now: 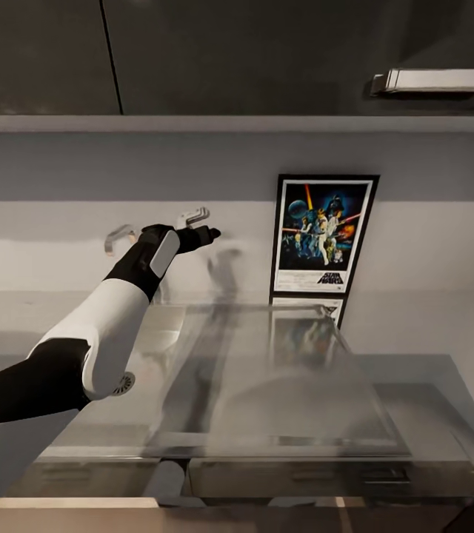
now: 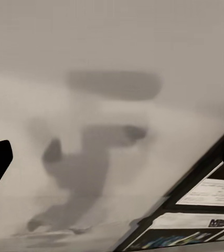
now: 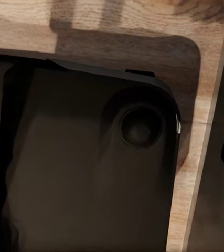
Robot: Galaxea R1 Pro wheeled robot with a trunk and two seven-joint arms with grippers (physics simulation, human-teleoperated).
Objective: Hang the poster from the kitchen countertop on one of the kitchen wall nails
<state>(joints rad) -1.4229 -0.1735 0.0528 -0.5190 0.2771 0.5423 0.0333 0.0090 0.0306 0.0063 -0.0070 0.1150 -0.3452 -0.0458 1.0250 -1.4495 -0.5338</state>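
The poster (image 1: pixel 323 235) is seen standing upright at the back of the table (image 1: pixel 415 385), leaned against the pale wall (image 1: pixel 59 178), its long axis vertical and the logo at the bottom. The left end effector (image 1: pixel 159 229) is held out over the sink (image 1: pixel 266 385), fingers spread wide and nothing gripped. From it, the poster lies off to the right at roughly the same height, well apart. In the left wrist view, the poster's lower corner (image 2: pixel 195 220) is caught at the frame's edge. The left arm is judged the nearer. Whether the right end effector is released or clenched cannot be told; a dark body over wooden floor (image 3: pixel 143 31) is shown there.
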